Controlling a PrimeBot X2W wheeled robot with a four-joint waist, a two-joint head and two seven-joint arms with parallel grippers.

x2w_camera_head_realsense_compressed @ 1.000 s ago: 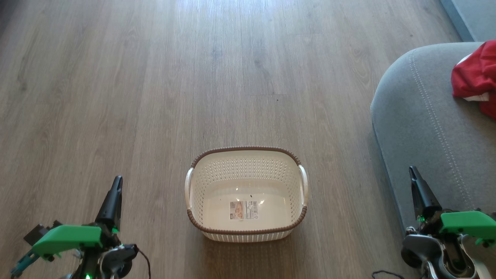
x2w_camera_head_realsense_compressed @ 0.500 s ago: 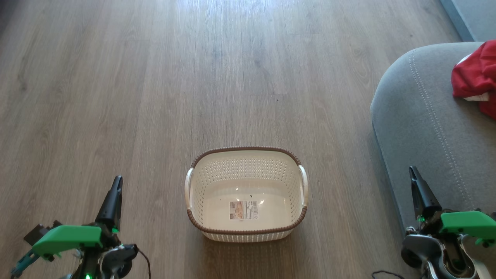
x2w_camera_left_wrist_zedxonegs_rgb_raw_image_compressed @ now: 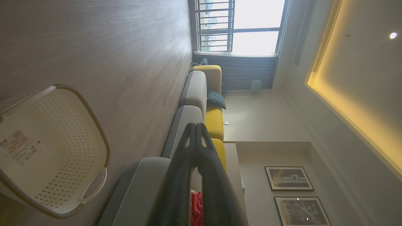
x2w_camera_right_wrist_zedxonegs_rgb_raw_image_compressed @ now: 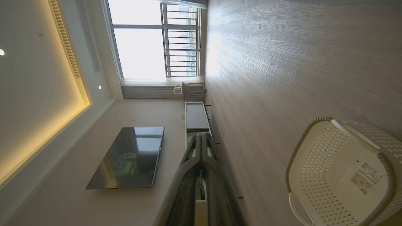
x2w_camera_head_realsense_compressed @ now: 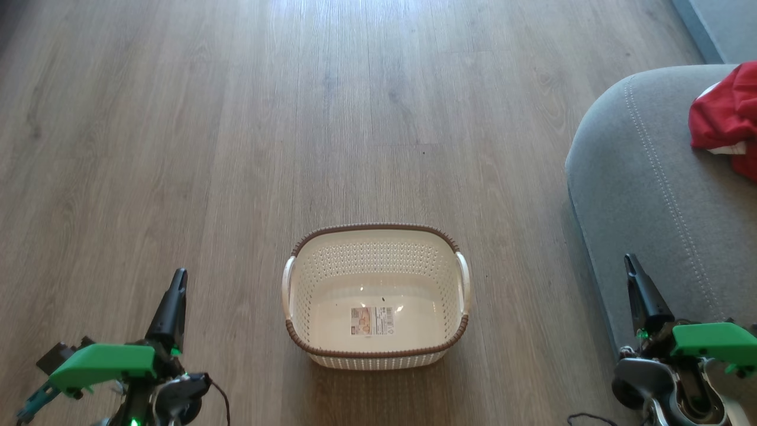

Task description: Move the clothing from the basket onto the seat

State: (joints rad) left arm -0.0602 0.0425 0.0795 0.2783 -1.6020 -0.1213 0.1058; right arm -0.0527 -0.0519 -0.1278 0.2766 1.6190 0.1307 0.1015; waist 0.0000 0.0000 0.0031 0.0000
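Observation:
The cream perforated basket (x2w_camera_head_realsense_compressed: 375, 296) with a brown rim stands on the wooden floor, holding nothing but a sticker label on its bottom; it shows too in the left wrist view (x2w_camera_left_wrist_zedxonegs_rgb_raw_image_compressed: 53, 150) and the right wrist view (x2w_camera_right_wrist_zedxonegs_rgb_raw_image_compressed: 339, 175). Red clothing (x2w_camera_head_realsense_compressed: 724, 118) with white parts lies on the grey seat (x2w_camera_head_realsense_compressed: 644, 189) at the right edge. My left gripper (x2w_camera_head_realsense_compressed: 179, 276) is shut and empty, left of the basket. My right gripper (x2w_camera_head_realsense_compressed: 629, 260) is shut and empty, over the seat's near edge. A sliver of red clothing (x2w_camera_left_wrist_zedxonegs_rgb_raw_image_compressed: 196, 208) shows beyond the left fingers in the left wrist view.
Bare wooden floor (x2w_camera_head_realsense_compressed: 295, 118) stretches ahead and to the left. A long grey and yellow sofa (x2w_camera_left_wrist_zedxonegs_rgb_raw_image_compressed: 201, 103) runs toward a barred window. A wall television (x2w_camera_right_wrist_zedxonegs_rgb_raw_image_compressed: 128, 157) and a low cabinet (x2w_camera_right_wrist_zedxonegs_rgb_raw_image_compressed: 196, 117) stand on the other side of the room.

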